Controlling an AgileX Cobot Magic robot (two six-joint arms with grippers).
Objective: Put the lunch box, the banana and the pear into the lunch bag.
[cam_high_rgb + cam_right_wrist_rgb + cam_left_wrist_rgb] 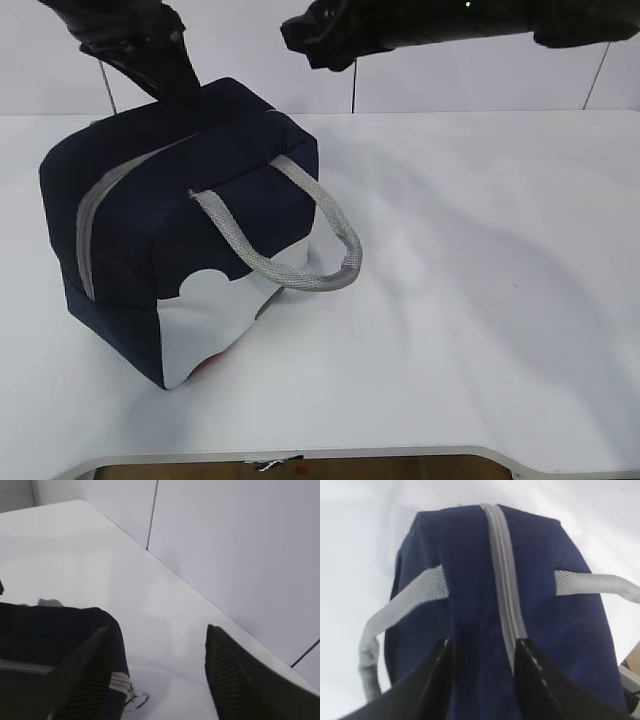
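The navy lunch bag (150,220) stands on the left of the white table with its grey zipper (502,570) run shut along the top. One of its grey handles (320,265) hangs down over the right front side. My left gripper (185,95) moves in the air above the bag. Seen from the left wrist, the left gripper (482,642) is open, its jaws standing apart above the blue fabric. My right gripper (300,40) hangs above the bag's far end; the right gripper (157,627) is open and holds nothing. The zipper's ring pull (137,701) dangles below it. The lunch box, banana and pear are hidden.
The white table (480,260) stretches bare to the right of the bag and in front of it, with its front edge (400,455) near the bottom of the exterior view. A pale panelled wall (240,555) runs close behind the table.
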